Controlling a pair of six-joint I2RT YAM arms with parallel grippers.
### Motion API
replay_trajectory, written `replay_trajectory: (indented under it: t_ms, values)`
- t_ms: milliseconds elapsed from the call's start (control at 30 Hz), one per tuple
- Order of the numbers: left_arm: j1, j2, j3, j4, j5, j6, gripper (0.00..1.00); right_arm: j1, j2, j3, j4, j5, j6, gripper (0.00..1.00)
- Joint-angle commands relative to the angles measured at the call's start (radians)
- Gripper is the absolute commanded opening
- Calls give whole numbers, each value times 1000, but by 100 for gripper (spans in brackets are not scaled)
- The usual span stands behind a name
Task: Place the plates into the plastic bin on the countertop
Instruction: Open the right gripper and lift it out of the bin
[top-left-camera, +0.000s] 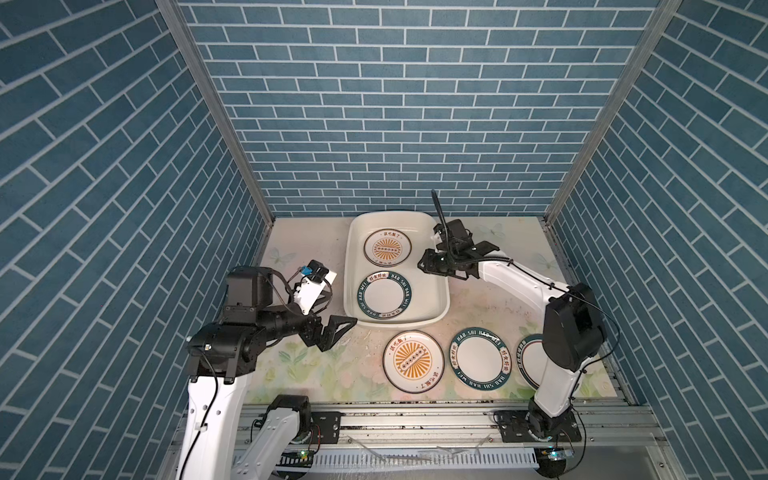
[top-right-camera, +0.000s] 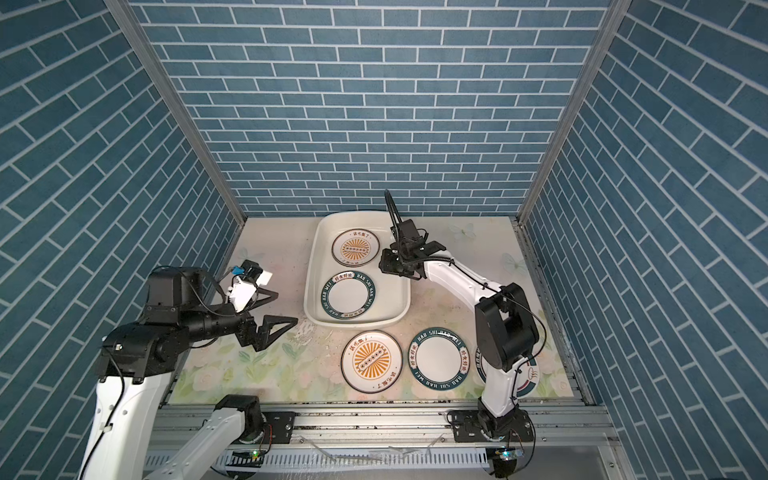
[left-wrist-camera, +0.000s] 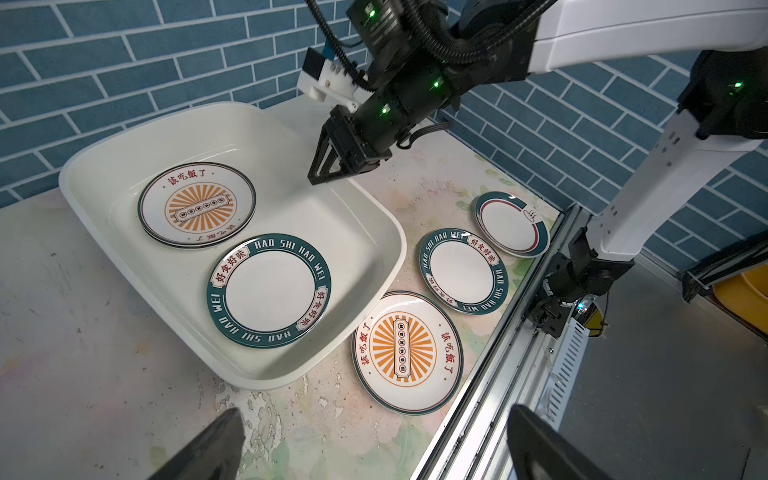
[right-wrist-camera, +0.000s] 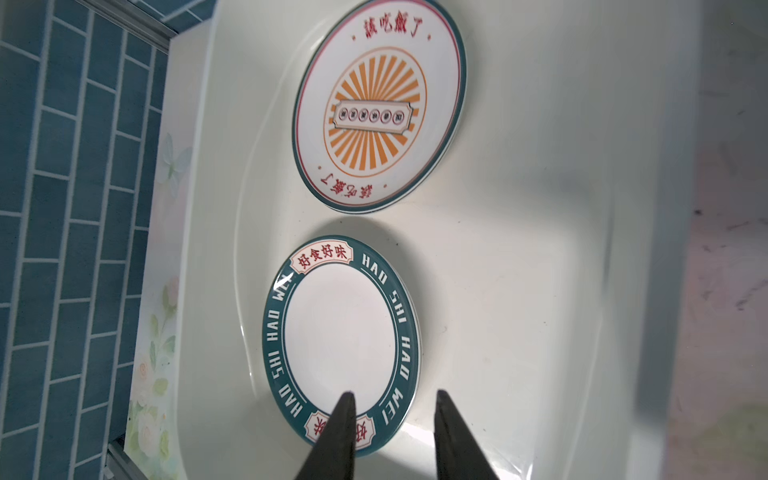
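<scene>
Right claw (right-wrist-camera: 395, 392) hangs part-open, empty, above the right side of the bin; left claw (left-wrist-camera: 374, 409) gapes wide, empty.

Bright, even light from above fills both top views, whose brick walls (top-left-camera: 83, 166) bow at the edges. In the right wrist view the plastic bin (right-wrist-camera: 519, 232) shows soft shadows and a blurred outer rim. In the left wrist view the left end effector (left-wrist-camera: 374, 411) sits out of focus.

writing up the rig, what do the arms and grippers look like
The left arm and right arm have white shell links, black joints and black cables. The left gripper and right gripper carry black triangular open-frame fingers; green lights dot the right wrist.
</scene>
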Motion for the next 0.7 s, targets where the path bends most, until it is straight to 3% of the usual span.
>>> replay_trajectory:
  t_ms: [0, 400, 667]
  values:
    - [5, -4, -15, 30, -22, -30, 100, 0, -125, -19, -62, 123, -54, 34]
    - [7, 18, 9, 16, 23, -35, 100, -25, -447, -301, -99, 258, 7, 38]
    - [7, 24, 17, -9, -8, -8, 100, -52, -518, -302, -275, 250, 5, 39]
